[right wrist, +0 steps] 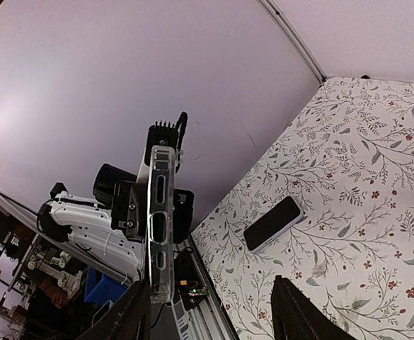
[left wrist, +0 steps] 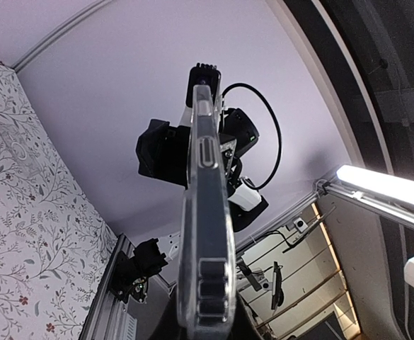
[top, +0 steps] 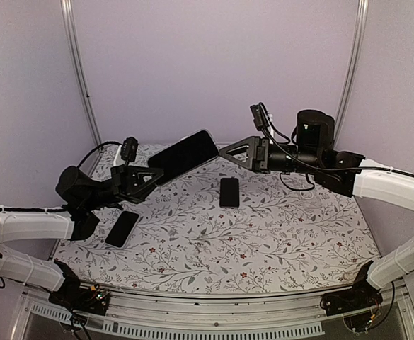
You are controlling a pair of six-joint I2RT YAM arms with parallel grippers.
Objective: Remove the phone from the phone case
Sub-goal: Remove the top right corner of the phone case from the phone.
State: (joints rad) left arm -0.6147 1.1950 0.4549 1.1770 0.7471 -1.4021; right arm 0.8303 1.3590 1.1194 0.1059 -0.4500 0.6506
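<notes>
Nearest me, my two arm bases sit at the front edge of the table (top: 263, 241), which has a floral cover. Just beyond the left base, a black near phone (top: 122, 229) lies flat. Further in, toward the centre, a smaller middle phone (top: 229, 192) also lies flat, well apart from the first. Neither is the one I am after.

Above and behind them, raised off the table, is the case (left wrist: 207, 234). It is a clear shell, seen edge-on from both wrists. The phone (top: 183, 154) shows as a glossy black slab inside it. My left claw (top: 153, 172) is clenched on the case's lower left end. My right claw (top: 226, 151) is at the upper right end with its fingers (right wrist: 132, 315) spread apart. The case's edge is just beside one finger, and nothing is gripped. Behind everything is a plain lavender wall.

As I judge it, none of the removal is done. The phone sits in the case. The right claw has yet to take hold, and then the shell must be worked off.

I can read no brand, label or writing anywhere.
</notes>
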